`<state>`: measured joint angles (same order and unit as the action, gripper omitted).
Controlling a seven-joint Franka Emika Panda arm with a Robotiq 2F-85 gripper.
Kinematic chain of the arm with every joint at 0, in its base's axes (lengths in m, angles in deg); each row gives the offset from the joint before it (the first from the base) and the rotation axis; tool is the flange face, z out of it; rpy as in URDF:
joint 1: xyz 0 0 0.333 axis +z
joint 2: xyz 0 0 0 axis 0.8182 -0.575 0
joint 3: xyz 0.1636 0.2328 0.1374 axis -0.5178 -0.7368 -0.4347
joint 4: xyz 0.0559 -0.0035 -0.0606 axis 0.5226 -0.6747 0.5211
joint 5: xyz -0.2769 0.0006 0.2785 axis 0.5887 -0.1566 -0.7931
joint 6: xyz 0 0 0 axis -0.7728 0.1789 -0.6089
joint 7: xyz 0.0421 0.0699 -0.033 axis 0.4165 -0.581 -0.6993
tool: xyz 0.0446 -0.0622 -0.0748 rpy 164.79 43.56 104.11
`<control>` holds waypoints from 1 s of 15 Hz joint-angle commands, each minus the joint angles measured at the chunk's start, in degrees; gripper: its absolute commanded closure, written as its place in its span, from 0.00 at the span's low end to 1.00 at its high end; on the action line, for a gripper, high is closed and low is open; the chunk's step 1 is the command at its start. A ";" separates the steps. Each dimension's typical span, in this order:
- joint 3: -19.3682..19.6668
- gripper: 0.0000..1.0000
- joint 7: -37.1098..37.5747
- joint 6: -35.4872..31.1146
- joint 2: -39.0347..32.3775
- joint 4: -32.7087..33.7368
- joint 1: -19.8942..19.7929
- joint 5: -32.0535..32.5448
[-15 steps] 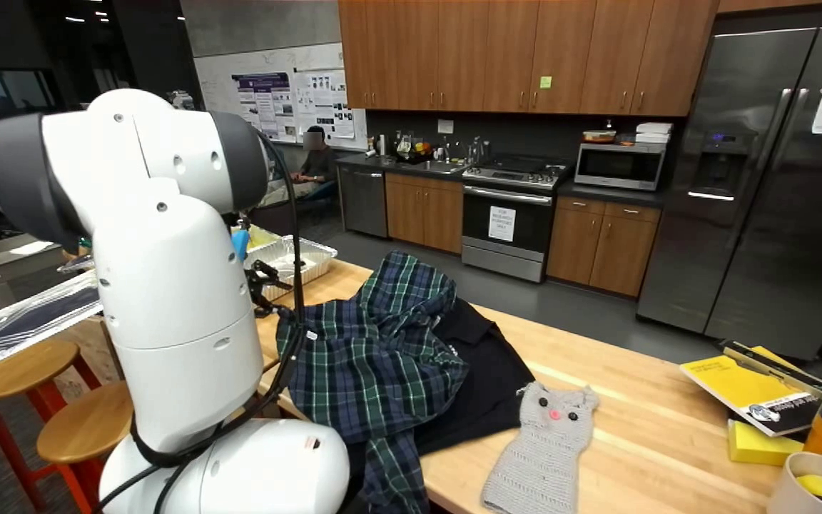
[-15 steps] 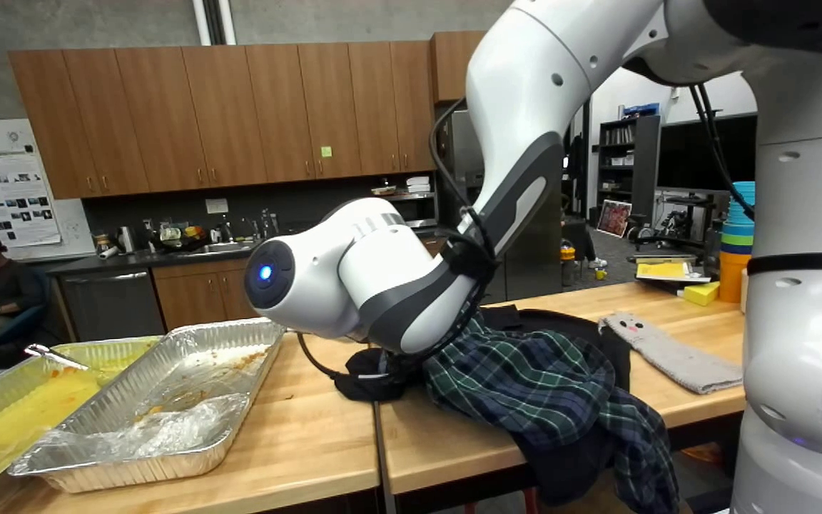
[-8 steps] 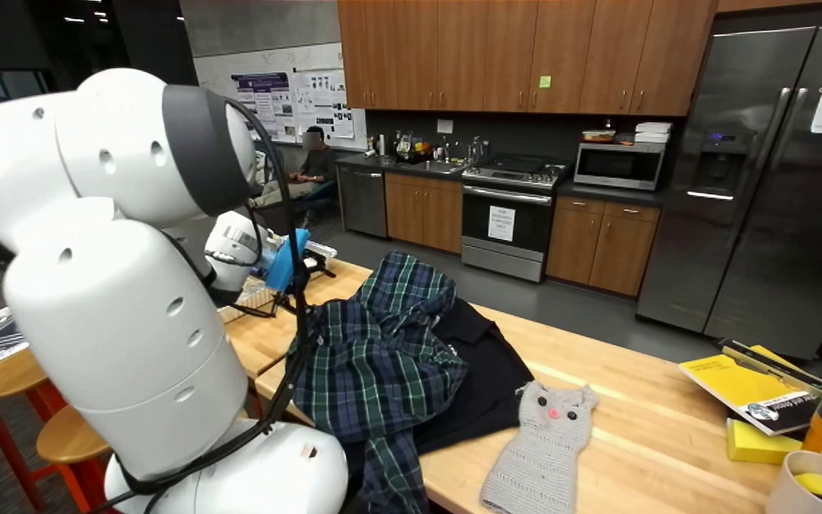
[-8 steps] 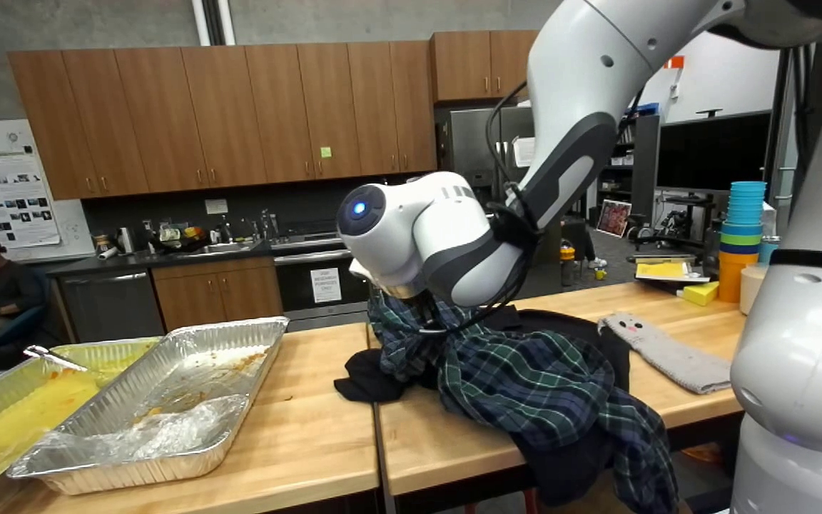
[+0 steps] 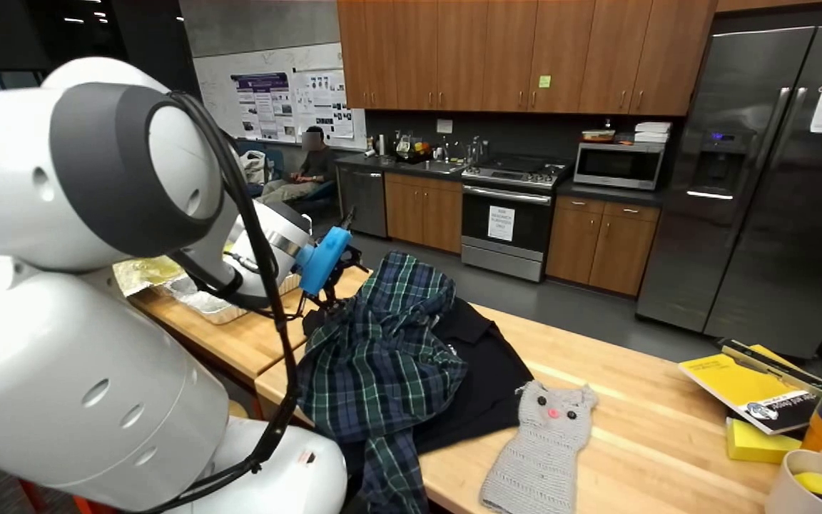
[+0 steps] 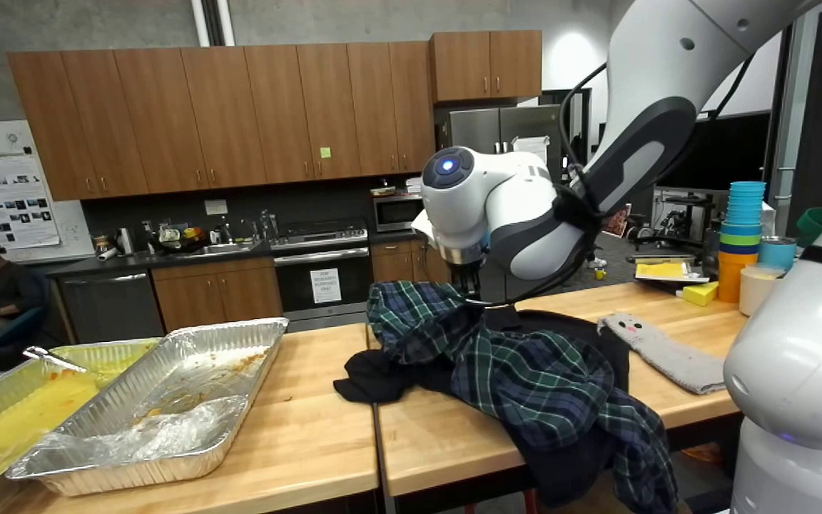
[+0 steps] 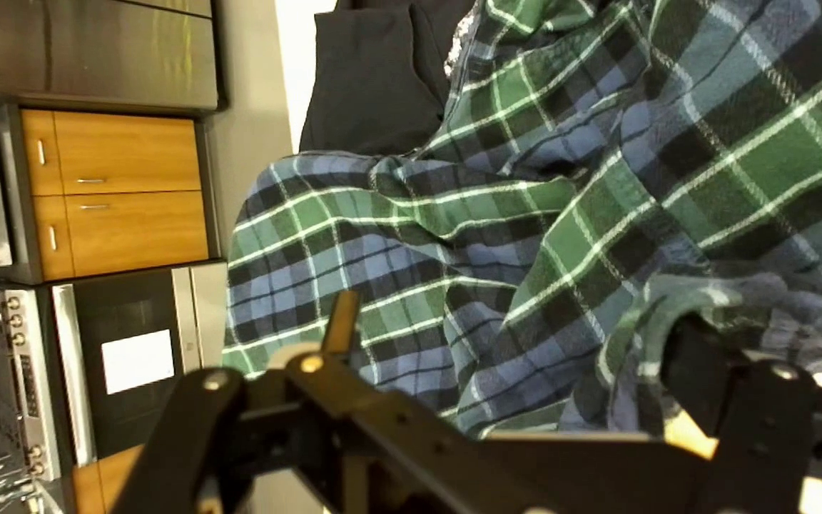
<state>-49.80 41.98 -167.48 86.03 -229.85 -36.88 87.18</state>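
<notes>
One plaid shirt [image 5: 382, 371], rumpled in a heap on the table [image 5: 639, 428], lies just below and beside the fingers [image 7: 342, 325], and look at those: spread wide, nothing clamped between them. Over to the wrist view, where one fingertip shows in front of the cloth and the other sits in at a curled fold; whether it presses the fabric, I can't tell. Now the relation that counts: the bulk of the heap is off to one side, toward the grey knitted cat [image 5: 543, 442], with its long axis slanting across the table, from a raised lump next to the fingers down to a narrow strip, probably a sleeve, spilling over the edge on the side of the arm [image 6: 643, 160]. That lump, then, is the nearest cloth, and there's just the single arm at work. Black cloth [image 5: 493, 357] pokes out underneath; past it lies the cat, flat, then a yellow-covered book [image 5: 750, 392] and stacked cups [image 6: 745, 203]. Opposite way, in an exterior view, a foil tray [image 6: 133, 475] with scraps in the bottom stands well apart from the shirt.
</notes>
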 commanded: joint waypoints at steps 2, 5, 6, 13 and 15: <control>-1.20 0.00 -1.46 -0.73 5.02 -1.75 1.35 -1.17; -2.39 0.00 -2.37 -0.48 6.68 -1.30 3.50 -2.70; -2.89 0.00 -2.55 -0.53 7.16 -1.15 4.22 -3.20; -4.42 0.00 0.57 -1.85 11.23 -0.79 5.71 -5.95; -3.51 0.00 5.07 -2.69 12.71 -0.98 3.49 -6.46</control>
<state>-54.24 43.30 -168.51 95.56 -230.08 -30.71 81.92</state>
